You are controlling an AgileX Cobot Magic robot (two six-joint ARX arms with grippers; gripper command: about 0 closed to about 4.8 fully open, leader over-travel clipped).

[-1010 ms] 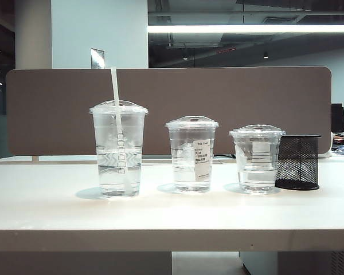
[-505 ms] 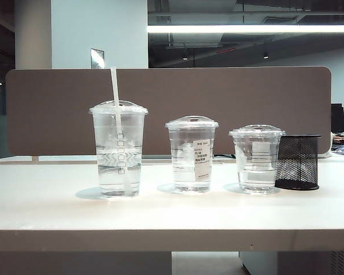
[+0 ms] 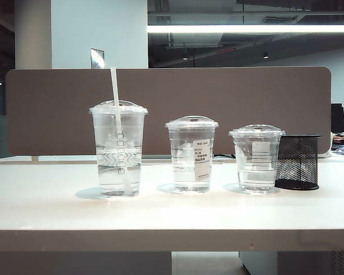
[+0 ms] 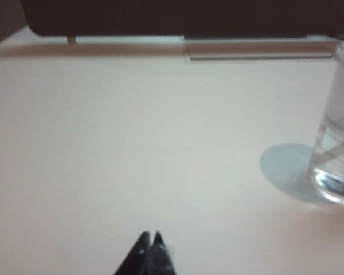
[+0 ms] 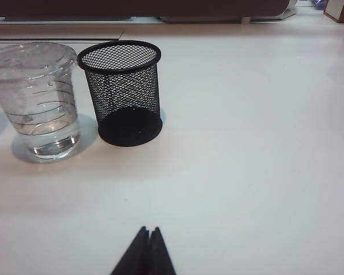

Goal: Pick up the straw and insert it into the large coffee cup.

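Observation:
The large coffee cup (image 3: pixel 118 149) stands at the left of the row on the white table (image 3: pixel 172 215), part full of clear liquid. The white straw (image 3: pixel 116 91) passes through its domed lid and rises well above it, leaning slightly. Neither arm shows in the exterior view. In the left wrist view my left gripper (image 4: pixel 150 235) is shut and empty, low over bare tabletop, with a clear cup (image 4: pixel 338 132) off to one side. My right gripper (image 5: pixel 149 230) is also shut and empty, short of the black mesh holder (image 5: pixel 125 91) and the shortest clear cup (image 5: pixel 39 97).
A medium clear cup with a white label (image 3: pixel 192 153) stands mid-row, the shortest clear cup (image 3: pixel 257 157) to its right, then the black mesh pen holder (image 3: pixel 298 162). A brown partition (image 3: pixel 218 103) runs behind the table.

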